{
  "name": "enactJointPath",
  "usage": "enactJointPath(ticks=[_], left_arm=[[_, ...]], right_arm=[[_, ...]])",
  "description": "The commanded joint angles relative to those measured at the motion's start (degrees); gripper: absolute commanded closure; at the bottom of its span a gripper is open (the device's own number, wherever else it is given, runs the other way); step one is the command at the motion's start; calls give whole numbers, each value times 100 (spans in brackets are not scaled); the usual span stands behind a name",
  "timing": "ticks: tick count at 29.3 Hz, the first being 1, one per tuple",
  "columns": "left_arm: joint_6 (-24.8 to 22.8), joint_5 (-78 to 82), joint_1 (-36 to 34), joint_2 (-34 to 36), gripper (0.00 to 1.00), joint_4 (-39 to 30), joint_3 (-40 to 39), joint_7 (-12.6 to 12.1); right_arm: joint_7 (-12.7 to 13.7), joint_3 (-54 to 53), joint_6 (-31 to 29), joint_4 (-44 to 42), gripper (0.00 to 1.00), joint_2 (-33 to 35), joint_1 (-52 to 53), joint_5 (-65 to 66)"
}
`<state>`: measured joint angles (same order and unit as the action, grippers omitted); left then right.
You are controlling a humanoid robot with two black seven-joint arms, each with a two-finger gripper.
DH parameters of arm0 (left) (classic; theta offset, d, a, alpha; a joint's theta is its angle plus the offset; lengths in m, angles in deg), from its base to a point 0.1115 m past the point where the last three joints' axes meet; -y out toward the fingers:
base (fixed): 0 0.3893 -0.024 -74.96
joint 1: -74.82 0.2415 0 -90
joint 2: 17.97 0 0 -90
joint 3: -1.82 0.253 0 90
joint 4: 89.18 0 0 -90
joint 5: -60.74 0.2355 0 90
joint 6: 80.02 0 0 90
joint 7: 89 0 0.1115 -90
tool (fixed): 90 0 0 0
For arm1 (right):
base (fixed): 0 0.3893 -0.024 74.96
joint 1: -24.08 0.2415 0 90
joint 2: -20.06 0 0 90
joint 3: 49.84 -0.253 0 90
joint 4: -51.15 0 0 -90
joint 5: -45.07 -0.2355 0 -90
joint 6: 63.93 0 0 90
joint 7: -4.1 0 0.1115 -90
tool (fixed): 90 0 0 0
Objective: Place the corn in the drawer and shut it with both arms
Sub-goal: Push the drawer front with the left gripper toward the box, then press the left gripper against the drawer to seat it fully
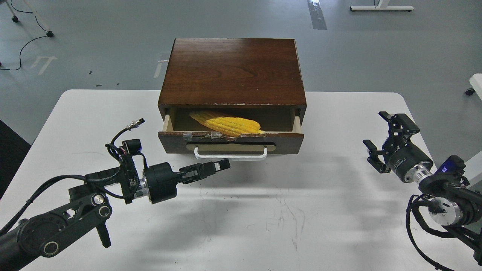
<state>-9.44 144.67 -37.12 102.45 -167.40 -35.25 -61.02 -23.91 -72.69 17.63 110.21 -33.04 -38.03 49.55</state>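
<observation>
The yellow corn [226,123] lies inside the drawer [230,142], which stands partly open at the front of the dark wooden cabinet [231,71]. Only a narrow strip of the pale interior shows. The white bar handle [230,154] sits on the drawer front. My left gripper [223,165] is shut and empty, its tip just below the handle, left of its middle. My right gripper [380,135] is open and empty, far right of the drawer above the table.
The white table [263,210] carries the cabinet at its far middle. Cables and a furniture base lie on the grey floor behind.
</observation>
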Motion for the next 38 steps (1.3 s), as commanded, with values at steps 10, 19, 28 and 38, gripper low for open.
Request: enactJointPath(ticks=[10, 19, 28, 38], left_arm=[[-10, -96, -179, -88, 100, 325, -1, 2], [-45, -324, -442, -88, 100, 544, 34, 2], [-36, -351, -583, -273, 100, 817, 25, 2], [-1, -378, -662, -317, 100, 993, 16, 2]], right_arm=[[1, 0, 0, -9, 0, -52, -65, 0], [1, 0, 9, -9, 1, -52, -65, 0], [1, 0, 9, -9, 1, -52, -92, 0], [1, 0, 9, -9, 0, -52, -118, 0]])
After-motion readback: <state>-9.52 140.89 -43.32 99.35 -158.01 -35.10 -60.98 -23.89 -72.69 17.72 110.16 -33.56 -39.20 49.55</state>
